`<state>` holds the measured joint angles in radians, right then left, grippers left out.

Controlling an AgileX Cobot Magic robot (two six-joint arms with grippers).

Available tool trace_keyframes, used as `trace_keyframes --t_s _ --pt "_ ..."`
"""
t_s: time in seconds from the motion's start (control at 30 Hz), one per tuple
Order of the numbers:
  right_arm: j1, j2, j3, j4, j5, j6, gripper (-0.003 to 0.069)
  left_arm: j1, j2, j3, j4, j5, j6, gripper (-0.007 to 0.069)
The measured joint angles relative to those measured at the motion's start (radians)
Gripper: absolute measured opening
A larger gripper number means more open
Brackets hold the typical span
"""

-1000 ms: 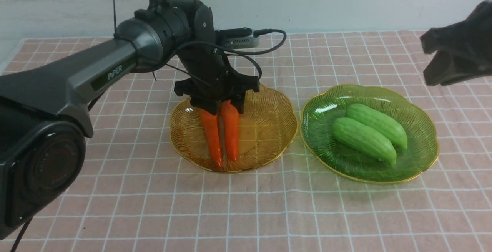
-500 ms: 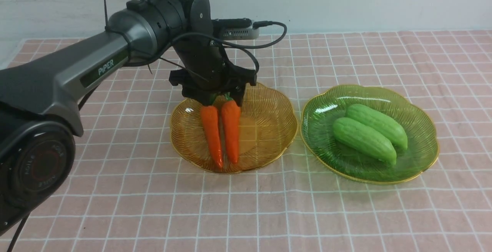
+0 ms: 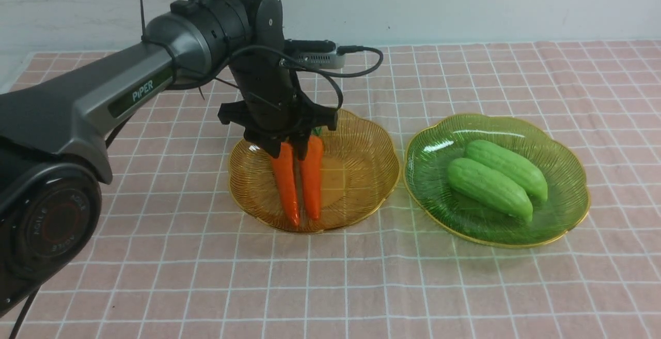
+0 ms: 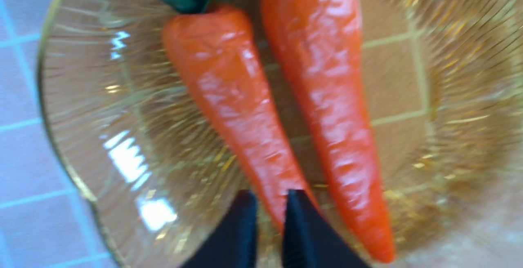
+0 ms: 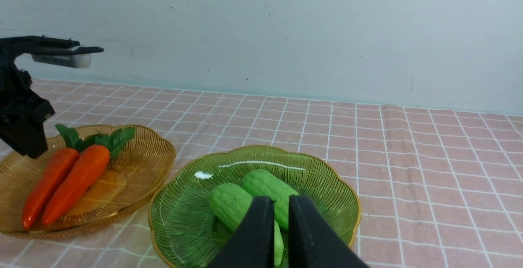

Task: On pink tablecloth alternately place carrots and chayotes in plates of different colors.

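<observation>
Two orange carrots (image 3: 285, 184) (image 3: 311, 179) lie side by side in the amber plate (image 3: 361, 173) on the pink tablecloth (image 3: 361, 287). My left gripper (image 3: 285, 150) hangs just above their leafy ends, shut and empty; the left wrist view shows its dark fingers (image 4: 245, 227) close together over the carrots (image 4: 237, 104). Two light green chayotes (image 3: 488, 188) (image 3: 508, 168) rest in the green plate (image 3: 439, 142). My right gripper (image 5: 278, 200) is outside the front view; its own view shows it shut, holding nothing, raised on the near side of the green plate (image 5: 327, 178).
The two plates sit close together mid-cloth, rims almost touching. A pale wall (image 3: 465, 3) rises behind the table's far edge. The left arm (image 3: 103, 96) reaches in from the left, with a loose black cable (image 3: 361, 67) looping off its wrist.
My left gripper rose a little, then shut with nothing in it. The right gripper, at the front view's upper right edge a second ago, has left that view.
</observation>
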<state>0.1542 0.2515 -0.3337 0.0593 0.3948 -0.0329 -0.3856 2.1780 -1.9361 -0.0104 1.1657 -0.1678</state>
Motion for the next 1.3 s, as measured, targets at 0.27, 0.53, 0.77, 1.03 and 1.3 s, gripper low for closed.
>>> trace_keyframes --t_s 0.27,0.53,0.77,1.03,1.3 --pt "0.000 0.000 0.010 -0.004 0.064 0.008 0.0047 0.000 -0.048 0.000 0.049 0.057 0.031 -0.0003" --pt "-0.014 -0.142 0.188 -0.004 0.048 0.009 0.0046 0.000 -0.194 0.000 0.093 0.065 0.073 -0.0003" --pt "-0.067 -0.255 0.333 -0.010 0.048 0.011 0.0045 -0.017 -0.282 0.003 0.054 0.071 0.082 -0.0003" --pt "-0.119 -0.261 0.357 -0.010 0.016 0.012 0.0045 -0.076 -0.461 0.136 0.018 0.073 0.111 -0.0003" --pt "-0.120 -0.261 0.357 -0.010 0.012 0.012 0.0045 -0.087 -0.748 0.439 0.041 0.077 0.127 -0.0003"
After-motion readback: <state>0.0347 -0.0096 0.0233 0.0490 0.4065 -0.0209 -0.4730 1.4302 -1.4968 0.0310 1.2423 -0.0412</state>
